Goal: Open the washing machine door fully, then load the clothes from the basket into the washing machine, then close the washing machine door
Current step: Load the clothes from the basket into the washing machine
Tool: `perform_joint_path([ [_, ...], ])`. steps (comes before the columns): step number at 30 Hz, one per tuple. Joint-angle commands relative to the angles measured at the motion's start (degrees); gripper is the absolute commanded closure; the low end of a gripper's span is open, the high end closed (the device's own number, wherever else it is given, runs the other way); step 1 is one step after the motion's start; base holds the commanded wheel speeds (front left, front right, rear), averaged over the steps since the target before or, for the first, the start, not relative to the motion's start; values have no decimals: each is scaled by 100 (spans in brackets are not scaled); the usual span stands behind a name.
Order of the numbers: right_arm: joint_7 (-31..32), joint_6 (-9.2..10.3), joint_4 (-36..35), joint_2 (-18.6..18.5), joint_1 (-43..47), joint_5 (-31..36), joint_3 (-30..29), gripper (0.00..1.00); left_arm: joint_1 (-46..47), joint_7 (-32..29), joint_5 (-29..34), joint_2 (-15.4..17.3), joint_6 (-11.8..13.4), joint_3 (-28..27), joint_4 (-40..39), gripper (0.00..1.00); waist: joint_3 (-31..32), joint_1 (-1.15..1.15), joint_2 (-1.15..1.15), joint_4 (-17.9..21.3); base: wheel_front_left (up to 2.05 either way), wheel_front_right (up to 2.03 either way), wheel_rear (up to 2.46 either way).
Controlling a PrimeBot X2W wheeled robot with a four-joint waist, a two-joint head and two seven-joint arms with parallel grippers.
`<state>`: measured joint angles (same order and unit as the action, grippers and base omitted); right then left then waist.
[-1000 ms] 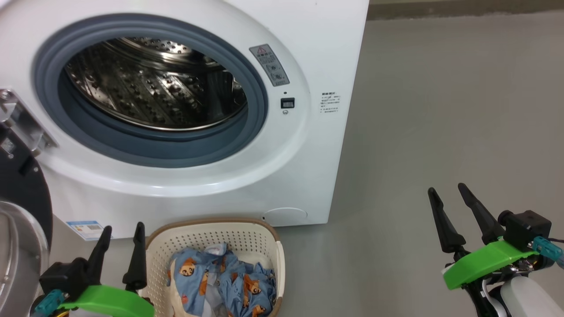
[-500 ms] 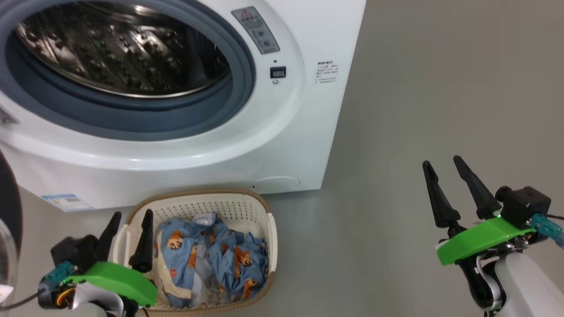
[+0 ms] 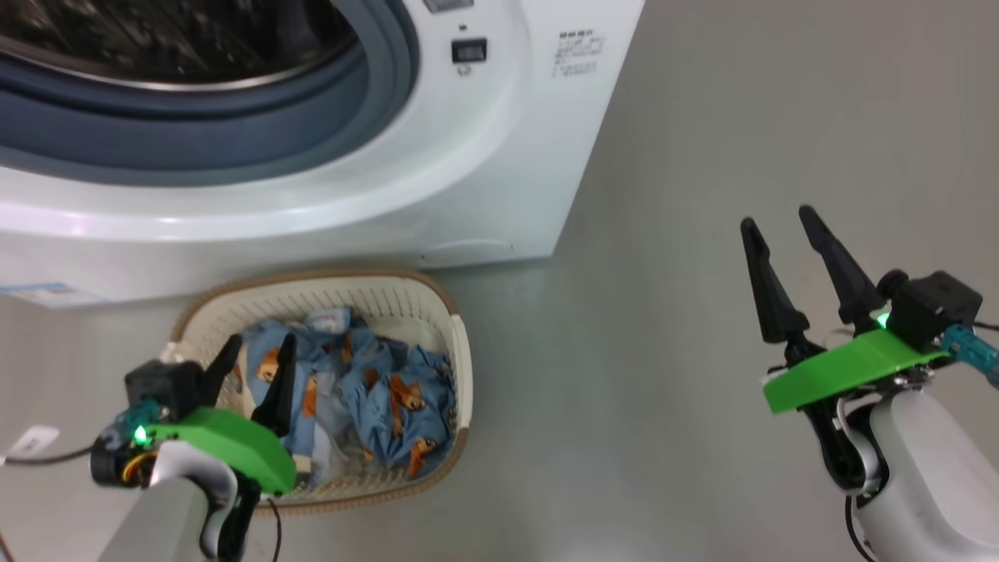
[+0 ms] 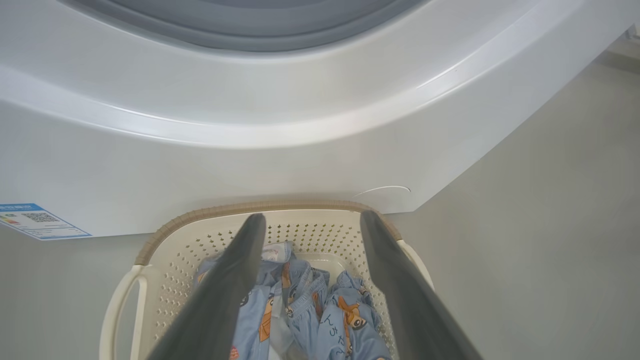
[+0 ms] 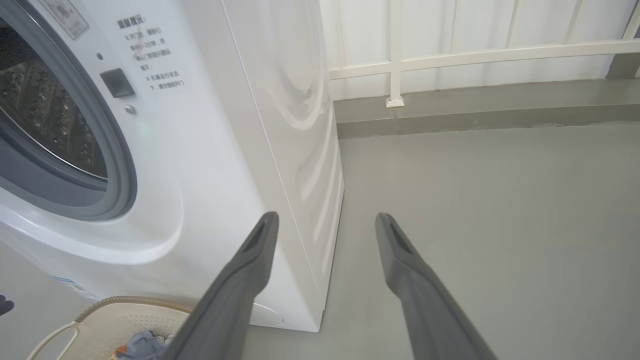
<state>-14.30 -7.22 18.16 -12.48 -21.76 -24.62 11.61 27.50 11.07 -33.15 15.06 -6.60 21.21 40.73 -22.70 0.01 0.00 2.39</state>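
Our left gripper (image 3: 261, 339) has its two fingers spread apart and holds nothing. It hangs over the left side of the basket (image 3: 375, 300), close above the clothes (image 3: 375, 386). We cannot tell if it touches them. The blue clothes with bear faces lie in a heap inside the basket. The basket sits on the grey floor (image 3: 702, 140), right in front of the washing machine (image 3: 468, 156). Our right gripper (image 3: 776, 217) is spread apart and empty too, well off to the right, over the floor.
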Motion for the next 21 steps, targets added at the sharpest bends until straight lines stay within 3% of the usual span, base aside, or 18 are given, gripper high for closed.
perform_joint_path([
  [1, -70, -26, -149, -6, -68, 44, 108, 0, 169, 2, -23, 146, -37, -129, -28, 0, -337, -1, 0, 101, 0, 0, 0],
  [9, -70, -26, -181, 11, -424, 110, 131, 0, 733, -108, -216, 58, -84, 256, 648, 0, -961, -1, 0, 195, 0, 0, 0],
  [21, -70, -26, -289, 31, -923, 212, 167, 0, 1483, -600, -1016, 116, -88, 1167, 1512, 0, -1776, -1, 0, 375, 0, 0, 0],
])
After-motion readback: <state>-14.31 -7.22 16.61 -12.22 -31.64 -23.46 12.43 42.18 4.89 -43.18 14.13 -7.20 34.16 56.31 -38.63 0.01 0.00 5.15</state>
